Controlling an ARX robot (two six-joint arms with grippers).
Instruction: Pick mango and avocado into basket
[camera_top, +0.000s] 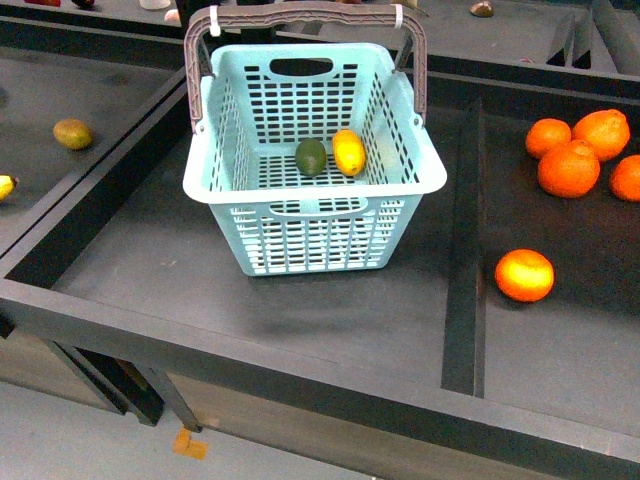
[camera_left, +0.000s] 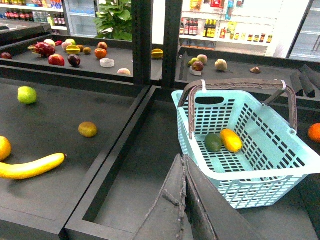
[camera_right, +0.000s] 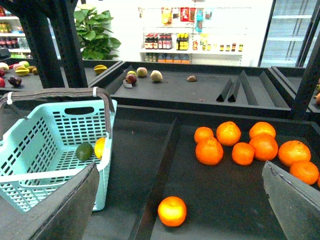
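Note:
The light teal basket (camera_top: 225, 185) stands in the middle bin with its grey-brown handles raised. On its floor the dark green avocado (camera_top: 311, 157) and the yellow-orange mango (camera_top: 349, 152) lie side by side, touching. Neither arm shows in the front view. In the left wrist view my left gripper (camera_left: 183, 162) is shut with nothing in it, held short of the basket (camera_left: 280, 165), where the avocado (camera_left: 213, 142) and mango (camera_left: 231, 140) show. My right gripper (camera_right: 180, 167) is open and empty, with the basket (camera_right: 30, 175), avocado (camera_right: 84, 151) and mango (camera_right: 100, 147) off to one side.
A pile of oranges (camera_top: 580, 155) fills the right bin, with one lone orange (camera_top: 524, 275) nearer the front. A raised divider (camera_top: 462, 250) separates that bin from the basket's. In the left bin lie a brownish fruit (camera_top: 72, 133), a banana (camera_left: 30, 167) and a green apple (camera_left: 27, 95).

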